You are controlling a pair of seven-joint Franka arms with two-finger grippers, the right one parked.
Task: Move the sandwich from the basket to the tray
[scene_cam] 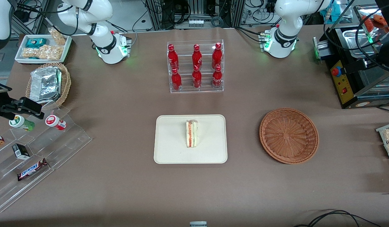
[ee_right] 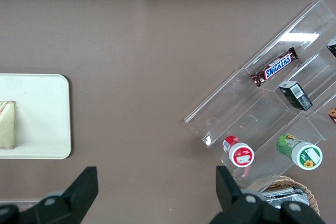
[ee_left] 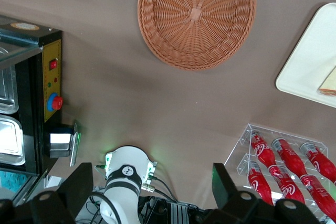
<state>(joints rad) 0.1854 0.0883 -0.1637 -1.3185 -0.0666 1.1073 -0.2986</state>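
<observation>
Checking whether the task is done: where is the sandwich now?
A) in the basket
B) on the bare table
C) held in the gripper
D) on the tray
D: the sandwich lies on the tray; the basket is empty, and the gripper, high above the table, is open and holds nothing.

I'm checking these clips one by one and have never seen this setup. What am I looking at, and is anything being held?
Two white robot arms stand at a brown table. One picture looks from the front; the other two come from cameras on the arms' wrists. The triangular white-bread sandwich lies on the cream rectangular tray. The round reddish-brown wicker basket beside it is empty. The working arm's gripper hangs open high above the table, near the toaster oven, holding nothing. A clear rack of red bottles stands farther from the front camera.
</observation>
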